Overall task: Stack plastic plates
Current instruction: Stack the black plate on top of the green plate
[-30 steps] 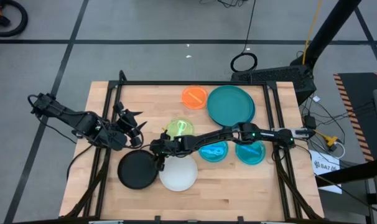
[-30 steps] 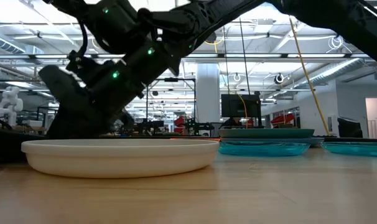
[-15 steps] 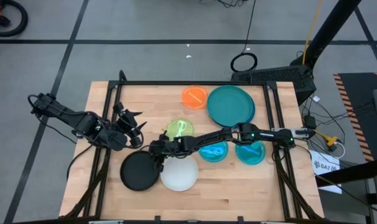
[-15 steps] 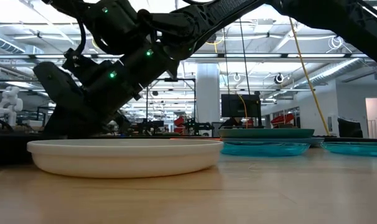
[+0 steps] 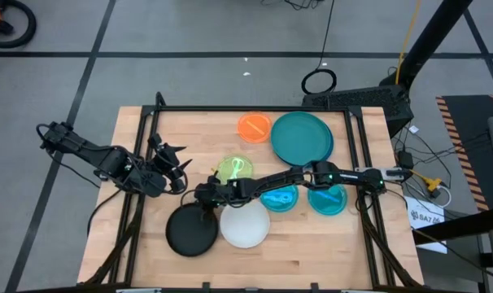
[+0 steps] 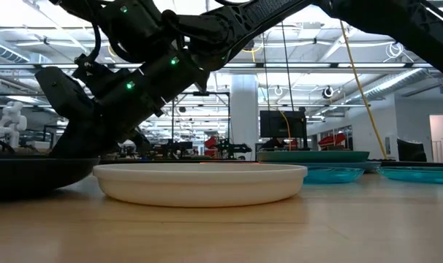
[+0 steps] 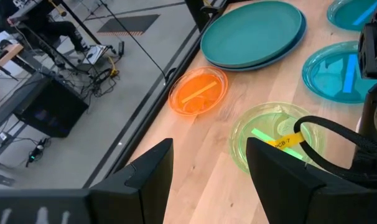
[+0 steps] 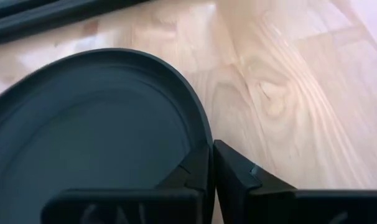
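Well above the wooden tabletop (image 5: 141, 138), the left gripper (image 5: 175, 175) waits near the left edge, its fingers (image 7: 148, 171) spread wide and holding nothing. Just to its right and nearer the front, the black plate (image 5: 189, 231) lies with its rim pinched between the right gripper's (image 5: 204, 199) fingers (image 8: 235, 171), which are closed to a sliver on the plate's edge. From that grip the plate spreads away toward the front, so the right arm, reaching across from the right side, has it by the far rim. The white plate (image 5: 245, 225) sits hard against it on the right; whether the two rims touch or overlap cannot quite be told from above. Behind them lies the lime plate (image 5: 235, 169), then two cyan plates (image 5: 280, 198) (image 5: 328, 198) side by side under the right arm. Farther back the orange plate (image 5: 254, 126) rests beside the teal plate (image 5: 300, 137), which sits on a blue one whose edge peeks out. Stacking looks barely begun: the black plate's likely partner, the white one, lies immediately right of the pinched rim.
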Available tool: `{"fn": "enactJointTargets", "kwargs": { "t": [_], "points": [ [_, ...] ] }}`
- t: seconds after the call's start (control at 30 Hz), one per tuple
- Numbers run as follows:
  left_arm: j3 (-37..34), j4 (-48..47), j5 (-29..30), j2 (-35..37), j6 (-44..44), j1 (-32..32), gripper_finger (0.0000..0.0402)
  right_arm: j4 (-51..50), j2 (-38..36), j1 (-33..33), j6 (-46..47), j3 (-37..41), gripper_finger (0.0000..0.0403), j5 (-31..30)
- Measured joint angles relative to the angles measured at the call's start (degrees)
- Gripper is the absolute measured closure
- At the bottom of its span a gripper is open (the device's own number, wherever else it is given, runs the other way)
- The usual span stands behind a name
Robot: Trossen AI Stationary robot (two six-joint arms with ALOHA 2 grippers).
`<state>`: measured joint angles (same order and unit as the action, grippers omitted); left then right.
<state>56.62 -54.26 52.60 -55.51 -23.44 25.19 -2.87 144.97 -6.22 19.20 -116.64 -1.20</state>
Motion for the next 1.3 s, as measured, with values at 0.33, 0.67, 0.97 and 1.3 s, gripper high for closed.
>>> {"fn": "enactJointTargets", "kwargs": {
  "t": [0.33,0.67,0.97,1.3],
  "points": [
    [0.00,-0.02,-0.02,0.00,-0.45,0.00,0.0192,3.83,-1.39,1.22,0.96,0.02,0.0398,6.14],
    [0.00,-0.61,-0.04,0.00,-2.24,1.99,0.0192,-8.57,-8.23,3.43,-2.76,0.02,0.0399,10.20],
    [0.00,-1.79,-0.04,0.00,-4.34,5.33,0.0192,-23.10,-14.18,7.50,-7.19,0.00,0.0400,8.54],
    [0.00,-3.11,-0.04,0.02,-8.67,7.43,0.0192,-31.04,-24.25,7.54,-12.61,8.08,0.0399,0.63]
  ]
}}
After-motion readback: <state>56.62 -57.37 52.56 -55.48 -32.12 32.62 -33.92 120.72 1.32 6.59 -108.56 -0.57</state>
